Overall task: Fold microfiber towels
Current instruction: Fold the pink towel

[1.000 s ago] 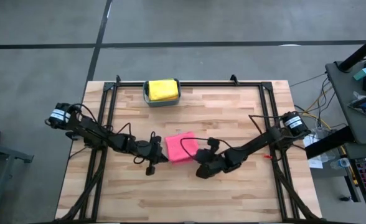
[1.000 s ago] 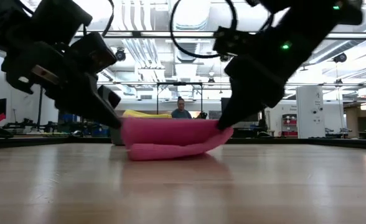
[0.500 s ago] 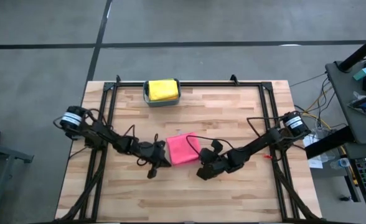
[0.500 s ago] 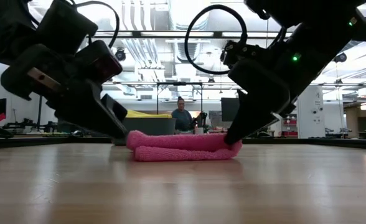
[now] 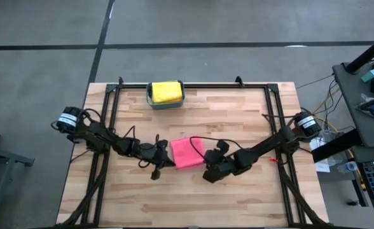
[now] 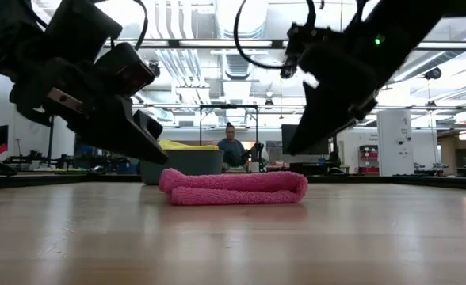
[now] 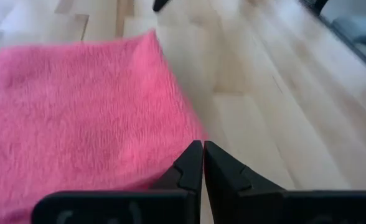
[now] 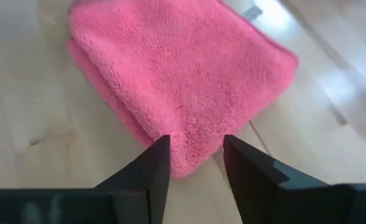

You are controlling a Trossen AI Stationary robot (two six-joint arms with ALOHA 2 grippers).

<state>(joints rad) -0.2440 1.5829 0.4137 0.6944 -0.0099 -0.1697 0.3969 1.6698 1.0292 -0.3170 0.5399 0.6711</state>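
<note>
With the pink towel [image 5: 187, 152] lying folded, lift the right gripper [image 8: 194, 155] (jaws apart) straight off, the left gripper [image 7: 203, 163] pinched together beside it

A pale butcher-block wooden table [image 5: 238, 108] stands on a grey concrete floor [image 5: 41, 38]. A grey rectangular plastic bin [image 5: 150, 100] sits at the middle of the table's far edge. A dark workbench cluttered with cables [image 5: 365, 83] stands beside the table. Beyond the table, a seated person [image 6: 232, 149] shows in the workshop.
</note>
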